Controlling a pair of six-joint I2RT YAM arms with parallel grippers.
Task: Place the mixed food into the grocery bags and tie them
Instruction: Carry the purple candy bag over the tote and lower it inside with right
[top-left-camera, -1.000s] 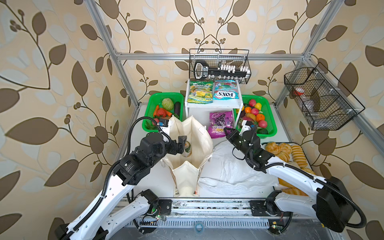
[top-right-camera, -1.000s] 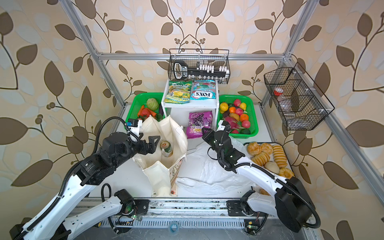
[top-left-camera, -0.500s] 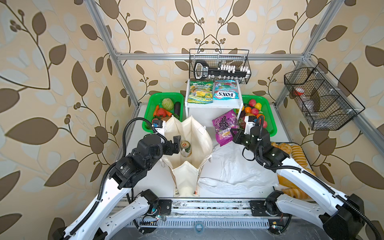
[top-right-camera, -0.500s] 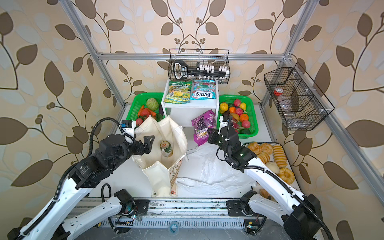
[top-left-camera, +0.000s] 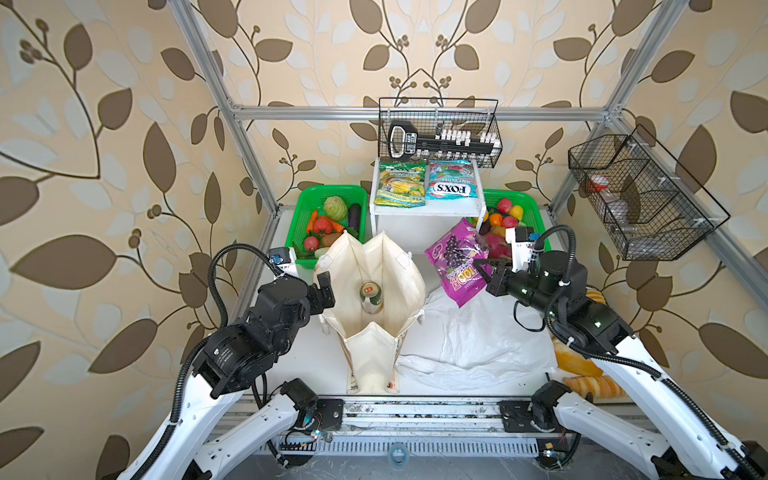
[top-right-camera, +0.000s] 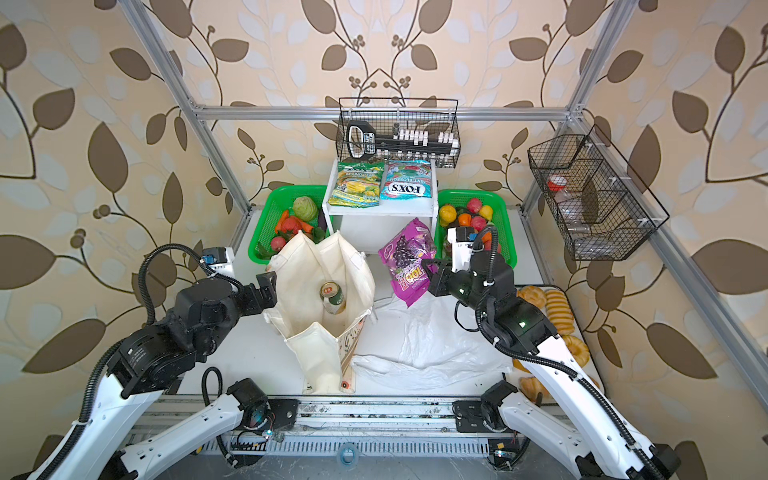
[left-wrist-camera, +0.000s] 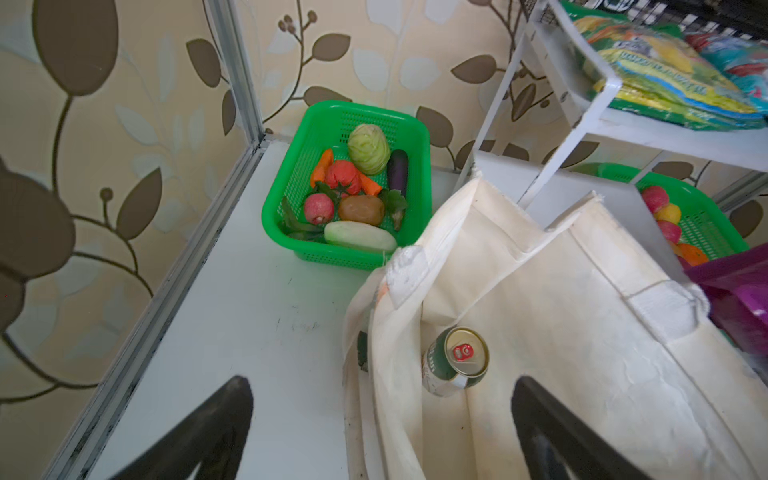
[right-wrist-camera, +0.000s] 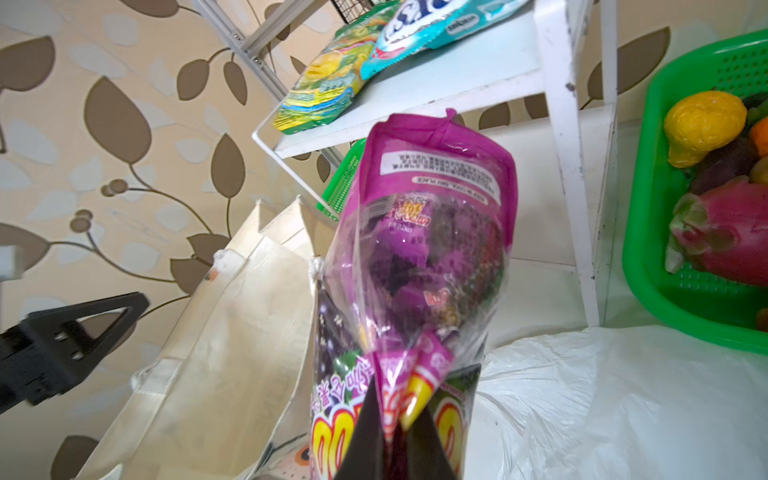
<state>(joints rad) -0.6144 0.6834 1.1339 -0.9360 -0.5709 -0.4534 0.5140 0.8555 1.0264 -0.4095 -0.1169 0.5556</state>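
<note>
My right gripper (top-left-camera: 478, 266) (right-wrist-camera: 399, 419) is shut on the lower edge of the purple snack packet (top-left-camera: 455, 257) (top-right-camera: 409, 259) (right-wrist-camera: 428, 232). It holds the packet tilted in the air just right of the cream tote (top-left-camera: 390, 266) (left-wrist-camera: 561, 332). The tote stands open with the green-gold can (top-left-camera: 371, 296) (left-wrist-camera: 457, 359) upright inside. My left gripper (top-left-camera: 326, 291) (left-wrist-camera: 378, 436) is open, with nothing between its fingers. The white plastic bag (top-left-camera: 478, 336) (right-wrist-camera: 602, 395) lies flat on the table under the packet. The FOX'S packet (top-left-camera: 453, 180) is on the white shelf.
A green-yellow snack packet (top-left-camera: 401, 185) lies beside the FOX'S packet. The left green basket (left-wrist-camera: 286, 232) holds vegetables. The right green basket (right-wrist-camera: 648, 249) holds a dragon fruit (right-wrist-camera: 723, 237) and a yellow fruit (right-wrist-camera: 702, 124). Bread loaves (top-right-camera: 557, 307) lie at the right edge.
The right gripper closed on the purple packet, which was by the shelf, and lifted it up tilted beside the tote. The left arm moved to the left.
</note>
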